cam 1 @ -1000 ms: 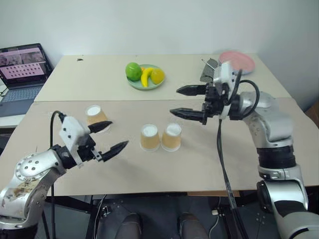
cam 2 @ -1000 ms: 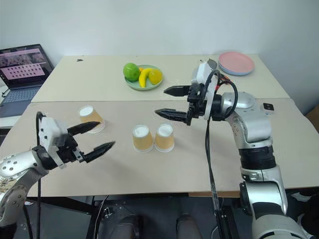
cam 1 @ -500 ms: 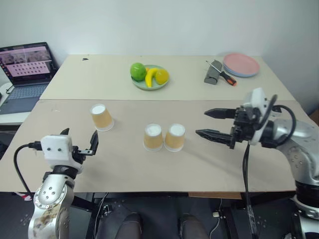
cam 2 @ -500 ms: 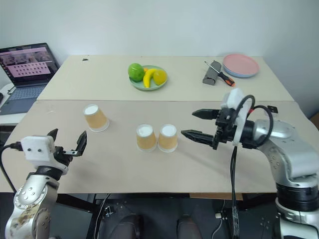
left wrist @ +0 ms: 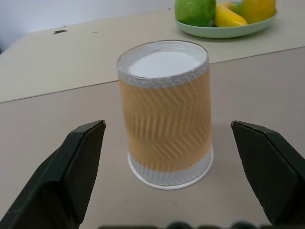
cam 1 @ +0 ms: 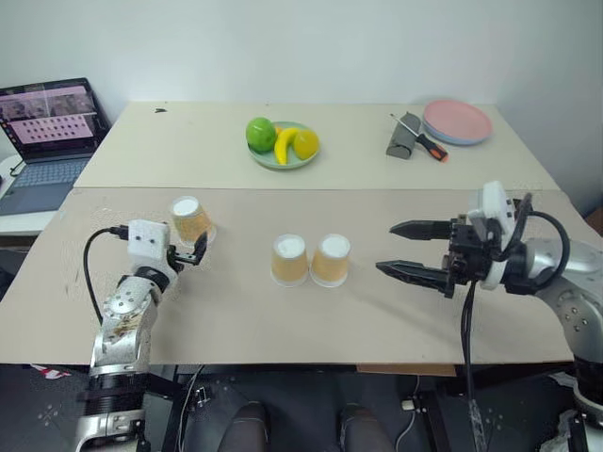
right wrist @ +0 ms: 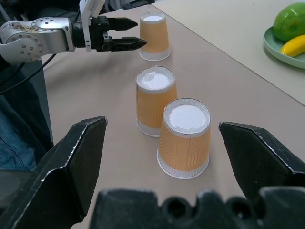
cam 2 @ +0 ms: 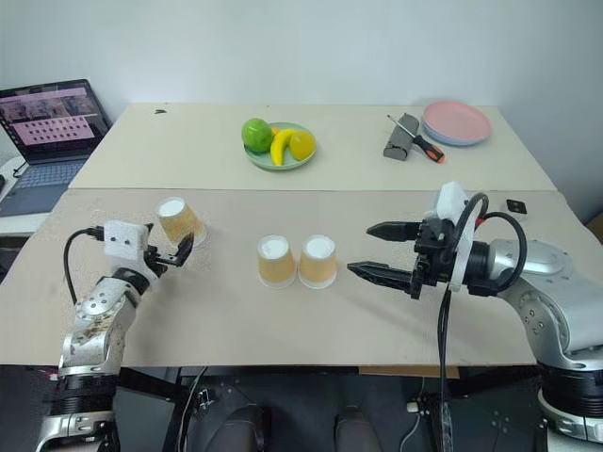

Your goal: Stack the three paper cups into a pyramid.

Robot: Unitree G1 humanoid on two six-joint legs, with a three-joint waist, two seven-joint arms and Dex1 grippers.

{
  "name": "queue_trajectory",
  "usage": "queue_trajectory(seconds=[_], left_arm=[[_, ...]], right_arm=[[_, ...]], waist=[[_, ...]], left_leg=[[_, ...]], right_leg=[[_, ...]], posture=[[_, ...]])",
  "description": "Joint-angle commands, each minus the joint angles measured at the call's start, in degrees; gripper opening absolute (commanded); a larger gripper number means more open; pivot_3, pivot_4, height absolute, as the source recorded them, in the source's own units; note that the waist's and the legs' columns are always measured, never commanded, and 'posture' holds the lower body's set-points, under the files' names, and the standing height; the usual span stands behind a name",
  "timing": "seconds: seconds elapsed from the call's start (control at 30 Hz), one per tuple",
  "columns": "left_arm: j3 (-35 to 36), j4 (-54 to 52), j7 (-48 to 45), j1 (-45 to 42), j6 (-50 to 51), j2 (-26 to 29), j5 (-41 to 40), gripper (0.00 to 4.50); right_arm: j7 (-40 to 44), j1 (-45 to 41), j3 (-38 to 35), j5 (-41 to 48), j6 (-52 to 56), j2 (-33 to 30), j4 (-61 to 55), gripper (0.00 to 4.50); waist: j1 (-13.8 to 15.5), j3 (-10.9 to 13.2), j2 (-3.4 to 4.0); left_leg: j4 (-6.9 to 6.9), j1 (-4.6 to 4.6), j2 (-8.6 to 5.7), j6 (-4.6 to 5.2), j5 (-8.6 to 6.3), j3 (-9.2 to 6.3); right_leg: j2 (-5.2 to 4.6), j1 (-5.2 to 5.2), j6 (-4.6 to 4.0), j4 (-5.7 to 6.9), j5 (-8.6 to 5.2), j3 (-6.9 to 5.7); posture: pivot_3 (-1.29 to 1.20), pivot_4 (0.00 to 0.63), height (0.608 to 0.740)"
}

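Note:
Two of the three paper cups (cam 1: 288,260) (cam 1: 331,259) stand upside down, side by side, at the middle of the near table. The remaining cup (cam 1: 191,220) stands upside down and apart, further left. My left gripper (cam 1: 191,250) is open and level just short of this cup, which shows centred between its fingers (left wrist: 81,162) in the left wrist view, untouched. On the other side, my right gripper (cam 1: 384,248) hangs open just right of the pair, pointing at them, with nothing in it. No pyramid stands.
On the far table sit a green plate (cam 1: 283,158) of fruit, a pink plate (cam 1: 457,121), and a grey tool with an orange-handled one (cam 1: 410,138). An open laptop (cam 1: 42,132) stands at the far left.
My left gripper has swung forward and down to line up in front of the left cup. My right gripper has drawn back to the right, away from the pair. The cups have not moved.

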Motion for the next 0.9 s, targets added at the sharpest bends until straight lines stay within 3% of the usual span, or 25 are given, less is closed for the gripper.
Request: queue_trajectory(seconds=[0.03,0.23,0.87,0.9], left_arm=[[0.4,2.7,-1.2,-3.4,-2.0,1.4,-0.2,4.50],[1.6,8.5,-2.2,-8.9,-3.6,3.3,-0.6,4.50],[1.3,9.4,-5.6,-14.1,-0.5,3.1,-3.6,4.50],[1.3,9.3,-5.5,-14.1,-0.5,3.1,-3.6,4.25]], right_arm=[[-1.2,0.5,-2.6,0.9,-1.4,-1.2,-2.5,4.42],[-3.3,1.0,-2.8,1.6,-1.2,-0.5,-3.0,4.42],[-4.6,-0.4,-1.8,1.3,-1.8,-0.4,-1.7,4.42],[-4.5,-0.4,-1.9,1.3,-1.8,-0.5,-1.6,4.47]], waist=[[0.1,0.0,0.00],[0.0,0.0,-0.01],[0.0,0.0,-0.01],[0.0,0.0,-0.01]], left_leg=[[0.00,0.00,0.00,0.00,0.00,-0.01],[0.01,0.00,-0.01,0.00,0.00,-0.01],[0.02,-0.02,0.00,0.00,0.01,-0.02],[0.02,-0.02,0.00,0.00,0.01,-0.02]], right_leg=[[0.00,0.00,0.00,0.02,0.00,-0.01],[0.00,0.00,0.01,0.02,0.00,-0.02],[-0.01,0.00,0.01,0.04,0.00,-0.03],[-0.01,0.00,0.01,0.04,0.00,-0.03]], posture=[[0.00,0.150,0.740],[0.00,0.150,0.740],[0.00,0.150,0.740],[0.00,0.150,0.740]])
